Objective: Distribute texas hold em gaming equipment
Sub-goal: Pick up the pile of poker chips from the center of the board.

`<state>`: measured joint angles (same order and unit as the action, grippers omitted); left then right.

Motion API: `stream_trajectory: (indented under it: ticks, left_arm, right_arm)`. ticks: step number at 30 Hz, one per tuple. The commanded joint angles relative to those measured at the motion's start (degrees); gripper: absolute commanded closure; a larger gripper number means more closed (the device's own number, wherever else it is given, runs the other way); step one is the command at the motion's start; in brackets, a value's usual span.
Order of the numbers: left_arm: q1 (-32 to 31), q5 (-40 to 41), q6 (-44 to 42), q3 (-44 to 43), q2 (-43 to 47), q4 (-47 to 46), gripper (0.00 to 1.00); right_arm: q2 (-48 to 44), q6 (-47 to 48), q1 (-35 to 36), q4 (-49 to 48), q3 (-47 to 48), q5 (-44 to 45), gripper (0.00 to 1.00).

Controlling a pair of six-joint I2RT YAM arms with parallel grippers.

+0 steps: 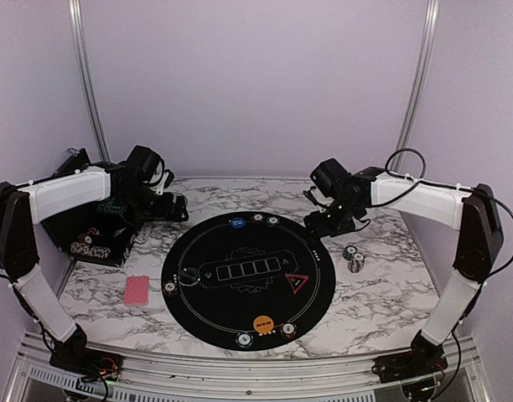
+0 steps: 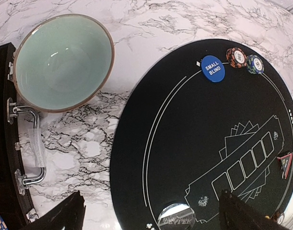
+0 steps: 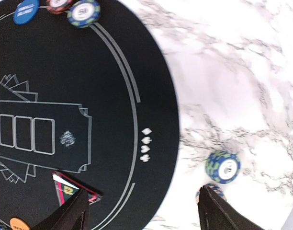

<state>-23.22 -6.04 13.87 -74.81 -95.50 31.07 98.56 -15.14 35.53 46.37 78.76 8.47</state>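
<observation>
Red-backed cards (image 1: 137, 290) lie on the marble left of the mat. On the mat are a blue button (image 1: 236, 223) with two striped chips (image 1: 265, 219), a dark button (image 1: 188, 275), a red triangle marker (image 1: 297, 282), an orange button (image 1: 262, 323) and more chips (image 1: 244, 339). A chip stack (image 1: 353, 258) stands right of the mat and also shows in the right wrist view (image 3: 223, 166). My left gripper (image 1: 174, 208) is open and empty above the mat's far left edge, over the dark button (image 2: 176, 216). My right gripper (image 1: 322, 223) is open and empty above the mat's far right edge.
A teal bowl (image 2: 62, 62) sits on the marble at the far left beside a black box (image 1: 97, 243). The round black mat (image 1: 240, 301) fills the middle. Metal frame posts (image 1: 85, 75) stand at the back corners.
</observation>
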Motion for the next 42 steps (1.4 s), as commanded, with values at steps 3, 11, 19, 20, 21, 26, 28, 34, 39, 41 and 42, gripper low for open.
stream_trajectory:
  ticks: [3,11,19,20,21,26,28,34,39,41,42]
  left_arm:
    - [0.37,-1.27,-0.53,0.65,-1.02,-0.73,0.01]
    - [0.37,-1.37,-0.55,0.66,-0.88,-0.68,0.01]
    - [0.37,-1.03,-0.60,0.65,-0.74,-0.66,0.01]
    - [0.37,-1.07,-0.56,0.71,-0.80,-0.67,0.01]
    - [0.37,-1.03,-0.56,0.69,-0.80,-0.73,0.01]
    - [0.43,-0.97,-0.60,0.70,-0.73,-0.74,0.01]
    - [0.37,-0.95,-0.62,0.68,-0.77,-0.73,0.01]
    - [0.37,-0.96,-0.63,0.68,-0.96,-0.66,0.01]
    - [0.37,-0.92,-0.68,0.68,-1.00,-0.67,0.01]
    - [0.38,-0.83,-0.68,0.71,-0.95,-0.73,0.01]
    - [0.41,-0.81,-0.67,0.71,-0.92,-0.65,0.01]
  right_arm:
    - [-0.83,4.44,-9.08,0.22,-1.32,-1.07,0.25]
    - [1.49,6.97,-17.06,-3.25,-4.18,-5.52,0.24]
    - [6.61,8.45,-18.68,-5.26,-4.67,-6.80,0.25]
    - [7.02,8.46,-19.06,-5.71,-4.90,-6.95,0.26]
    - [7.41,8.53,-19.41,-6.03,-5.09,-6.97,0.27]
    - [8.78,8.59,-19.87,-6.65,-5.50,-6.62,0.34]
    - [9.07,8.65,-19.88,-6.64,-5.69,-6.49,0.36]
    - [9.32,8.63,-19.88,-6.64,-6.56,-6.41,0.41]
    - [10.33,8.94,-19.84,-6.41,-6.16,-5.99,0.42]
    - [10.73,9.07,-19.88,-6.17,-5.72,-6.04,0.43]
    - [10.95,9.07,-19.93,-6.06,-5.53,-5.94,0.44]
